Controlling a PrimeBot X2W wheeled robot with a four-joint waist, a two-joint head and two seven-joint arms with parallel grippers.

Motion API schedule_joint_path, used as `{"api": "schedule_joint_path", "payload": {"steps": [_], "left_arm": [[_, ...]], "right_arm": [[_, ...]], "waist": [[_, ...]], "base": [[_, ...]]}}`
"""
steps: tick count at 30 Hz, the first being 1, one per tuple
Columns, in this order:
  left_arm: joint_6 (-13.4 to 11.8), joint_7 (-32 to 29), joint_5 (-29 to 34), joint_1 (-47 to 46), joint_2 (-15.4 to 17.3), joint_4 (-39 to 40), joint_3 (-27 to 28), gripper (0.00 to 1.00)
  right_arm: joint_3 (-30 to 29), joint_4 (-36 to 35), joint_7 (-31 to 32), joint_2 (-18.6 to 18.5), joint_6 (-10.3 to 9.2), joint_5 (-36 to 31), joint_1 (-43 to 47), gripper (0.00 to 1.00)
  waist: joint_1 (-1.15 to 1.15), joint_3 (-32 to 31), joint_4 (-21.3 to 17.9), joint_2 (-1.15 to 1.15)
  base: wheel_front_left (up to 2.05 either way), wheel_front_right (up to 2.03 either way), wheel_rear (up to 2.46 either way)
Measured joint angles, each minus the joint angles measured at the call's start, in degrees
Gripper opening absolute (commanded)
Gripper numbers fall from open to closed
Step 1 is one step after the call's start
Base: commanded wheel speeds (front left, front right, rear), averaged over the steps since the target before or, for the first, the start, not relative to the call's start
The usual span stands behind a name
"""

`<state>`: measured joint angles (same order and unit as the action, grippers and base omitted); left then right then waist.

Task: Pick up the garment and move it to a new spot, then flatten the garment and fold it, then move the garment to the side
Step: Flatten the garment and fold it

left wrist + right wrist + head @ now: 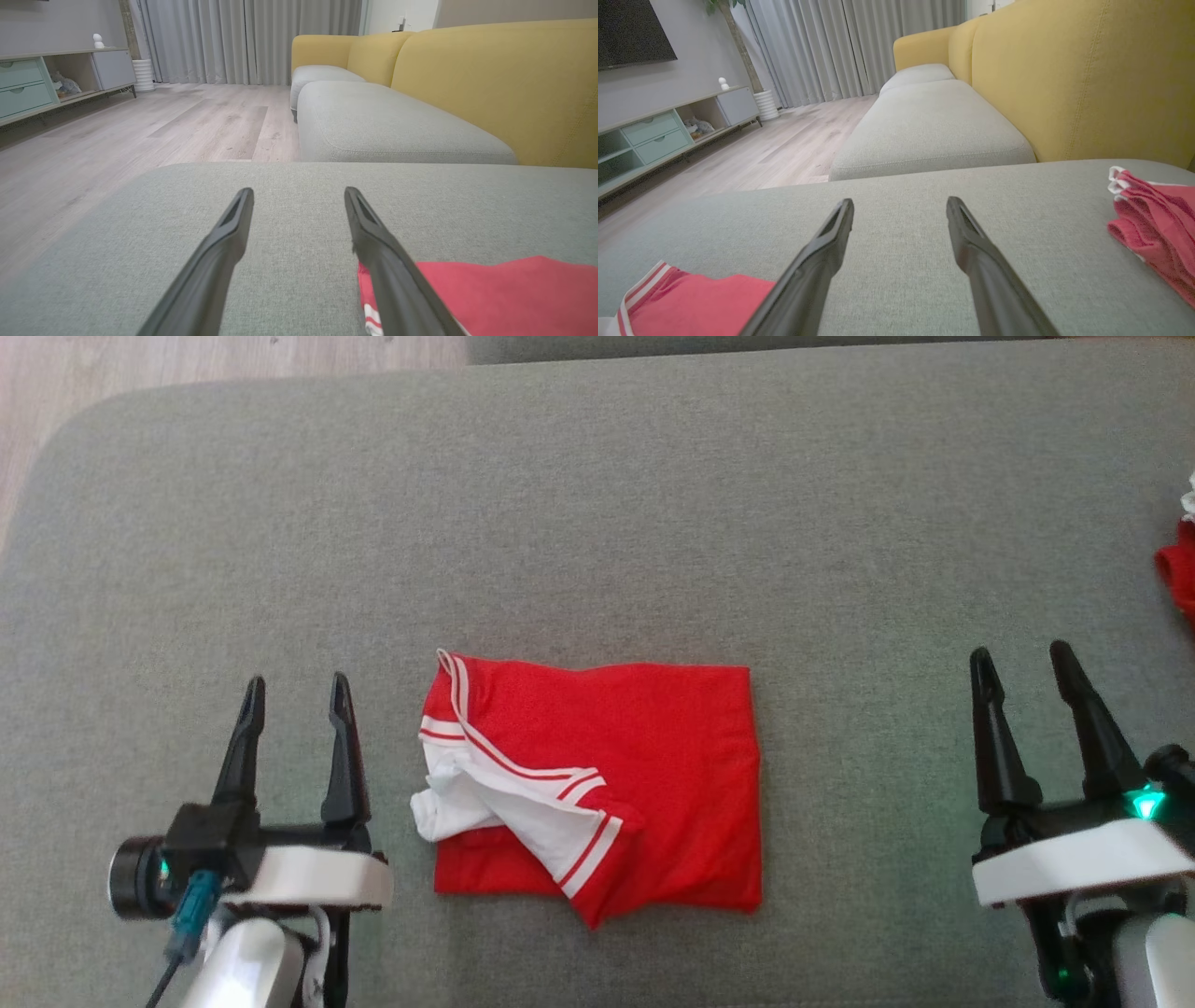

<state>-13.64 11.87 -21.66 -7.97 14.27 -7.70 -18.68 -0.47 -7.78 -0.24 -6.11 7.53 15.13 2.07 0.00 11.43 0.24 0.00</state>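
A red garment [644, 775] with white striped trim lies folded into a rough rectangle on the grey cushion [597, 523], near its front edge. One white-lined sleeve is flipped over its left part. My left gripper [297, 695] stands open just left of it, fingers apart and empty. Far to the right my right gripper [1022, 663] is open too, holding nothing. The garment's edge shows beside the right finger in the left wrist view [490, 289], where the left gripper [299, 193] is spread. It also shows at the lower left in the right wrist view [691, 298], beside the right gripper [900, 205].
Another red and white cloth [1178, 569] lies bunched at the cushion's right edge, also seen as a crumpled cloth [1153, 224] at the right. A yellow sofa back [1073, 79] rises behind the cushion. Wooden floor [117, 130] lies off the left edge.
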Motion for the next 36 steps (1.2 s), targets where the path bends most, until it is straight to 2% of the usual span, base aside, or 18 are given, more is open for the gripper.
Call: {"api": "schedule_joint_path", "payload": {"steps": [12, 13, 14, 15, 18, 22, 30, 36], "left_arm": [[-0.8, -1.8, 0.1, 1.6, 1.3, 1.9, -0.1, 1.0], [-1.0, -1.8, 0.1, 1.6, 1.3, 2.1, -0.1, 1.0], [-1.1, -1.9, 0.1, 1.6, 1.3, 2.1, -0.2, 1.0], [-1.1, -2.3, 0.1, 1.6, 1.3, 2.2, -0.2, 1.0], [-1.1, -2.3, 0.1, 1.6, 1.3, 2.3, -0.5, 1.0], [-1.1, -2.3, 0.1, 1.6, 1.3, 2.4, -1.1, 1.0], [-1.1, -2.0, 0.2, 1.1, 0.9, 2.0, -1.7, 1.0], [-1.1, -1.1, 0.1, 1.0, 0.8, 1.3, -1.6, 1.0]], "right_arm": [[-0.1, -1.5, 1.4, 0.8, 0.0, -1.1, 1.2, 1.0], [-0.1, -1.5, 1.8, 0.8, 0.0, -1.1, 1.2, 0.92], [-0.1, -1.5, 2.2, 0.8, 0.0, -1.1, 1.2, 0.38], [-0.1, -1.5, 2.9, 0.8, 0.0, -1.1, 1.2, 0.0], [0.5, -1.1, 4.2, 0.7, 0.0, -0.6, 1.2, 0.0], [5.7, 2.6, 6.0, 0.3, 0.0, 1.4, 0.8, 0.0], [24.5, 15.1, 6.7, 0.9, 0.0, 8.9, -5.7, 0.0], [37.7, 20.5, 7.8, 1.6, 0.0, 15.3, -10.7, 0.0]], "waist": [[0.0, -0.8, -0.6, 0.0], [0.0, -0.8, -0.6, 0.0], [0.0, -0.8, -0.6, 0.0], [0.0, -0.8, -0.5, 0.0], [0.0, -0.8, -0.3, 0.0], [0.0, -0.4, 0.4, 0.0], [0.0, 0.8, 3.3, 0.0], [0.01, 1.6, 5.5, 0.0]], "base": [[0.0, 0.0, 0.0], [0.0, 0.0, 0.0], [0.0, 0.0, 0.0], [0.0, 0.0, 0.0], [0.0, 0.0, 0.0], [0.0, 0.0, 0.0], [0.0, 0.0, 0.0], [0.0, 0.0, 0.0]]}}
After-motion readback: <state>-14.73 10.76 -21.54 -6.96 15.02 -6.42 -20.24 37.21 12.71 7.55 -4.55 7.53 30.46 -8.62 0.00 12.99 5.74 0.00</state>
